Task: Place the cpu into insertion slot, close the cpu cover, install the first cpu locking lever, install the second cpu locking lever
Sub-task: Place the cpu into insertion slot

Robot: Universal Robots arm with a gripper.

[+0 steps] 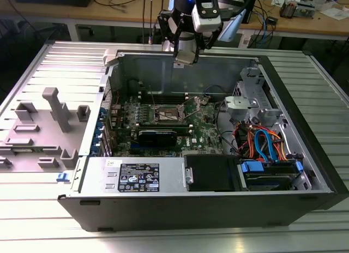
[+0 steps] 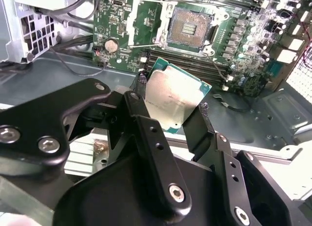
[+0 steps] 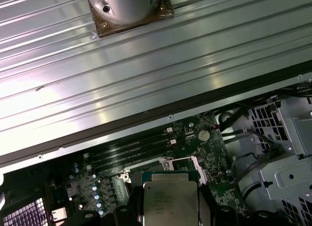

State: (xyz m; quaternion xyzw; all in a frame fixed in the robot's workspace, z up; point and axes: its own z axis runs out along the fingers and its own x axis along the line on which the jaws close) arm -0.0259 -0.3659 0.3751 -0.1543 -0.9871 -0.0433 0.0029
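- An open black computer case (image 1: 180,209) lies on a ribbed metal table (image 1: 54,226), across the middle of the exterior view.
- Inside are a green motherboard (image 1: 125,119), a silver box (image 1: 98,176) with a black printed label too small to read, and orange and blue cables (image 1: 262,144) at the exterior view's right.
- The robot arm (image 1: 188,24) hangs at the upper middle, over the case's far wall.
- Its 2 black jaws are closed on the cpu (image 2: 178,99), pinching opposite edges.
- The cpu is held in the air, apart from the insertion slot (image 2: 189,27), whose tan contact field lies uncovered.
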